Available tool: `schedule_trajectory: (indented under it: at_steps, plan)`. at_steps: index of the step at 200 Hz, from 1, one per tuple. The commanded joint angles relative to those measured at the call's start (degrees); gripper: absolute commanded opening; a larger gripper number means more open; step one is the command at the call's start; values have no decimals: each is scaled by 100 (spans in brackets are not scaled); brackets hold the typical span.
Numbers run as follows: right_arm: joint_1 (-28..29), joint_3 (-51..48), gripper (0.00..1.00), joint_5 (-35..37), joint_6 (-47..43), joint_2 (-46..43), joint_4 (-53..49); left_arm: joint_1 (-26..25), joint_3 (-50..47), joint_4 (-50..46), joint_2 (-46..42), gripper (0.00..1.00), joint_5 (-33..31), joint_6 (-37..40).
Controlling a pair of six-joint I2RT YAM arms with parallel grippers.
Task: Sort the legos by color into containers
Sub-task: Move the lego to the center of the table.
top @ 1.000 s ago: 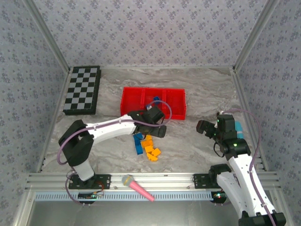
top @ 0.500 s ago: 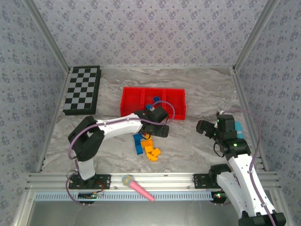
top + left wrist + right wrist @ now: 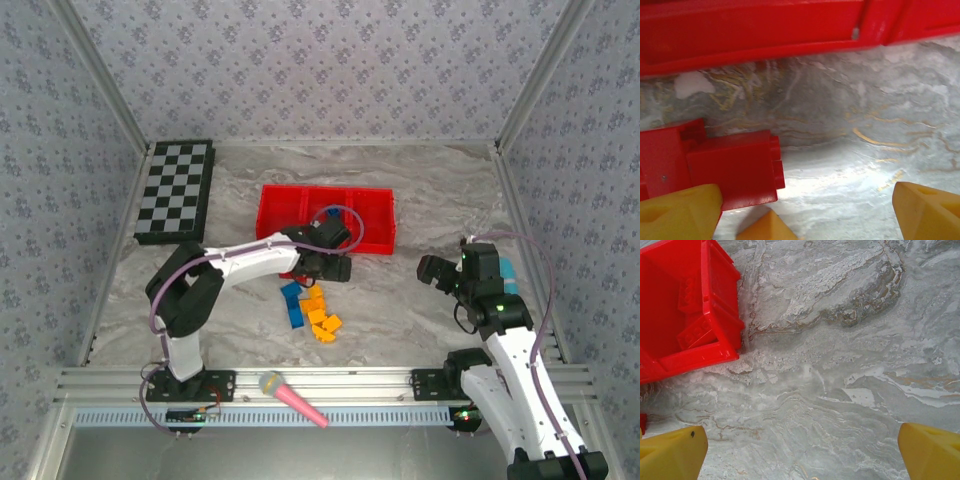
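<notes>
At frame centre, just below the tray (image 3: pixel 283 215), left hand (image 3: pixel 330 268) spread open, gripping nothing; beside one finger (image 3: pixel 675 215), low on the left in the wrist view, a red lego (image 3: pixel 730 167); below, blue and orange legos (image 3: pixel 312 308) heaped on the surface (image 3: pixel 420 190); right of centre, right hand (image 3: pixel 432 270) wide open, empty.
</notes>
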Motion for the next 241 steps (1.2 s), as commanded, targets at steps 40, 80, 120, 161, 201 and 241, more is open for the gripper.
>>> schedule_trajectory:
  at_steps: [40,80,120,161,201,241]
  plan:
    - [29,-31,100,37,-16,-15,7,58,330,-274,279,89,133,253]
    - [20,-18,100,41,-28,-13,-4,-131,935,-344,752,88,319,359]
    - [-1,-30,99,61,-56,-15,23,-292,1189,-446,728,89,261,397]
    - [-18,-46,100,25,-70,-14,62,-303,1026,-672,233,100,-305,355]
    - [-17,-63,100,-2,-62,-15,68,-261,935,-708,103,100,-914,116]
    - [-17,-47,100,-65,-60,-50,64,-229,824,-384,261,100,-1002,-326]
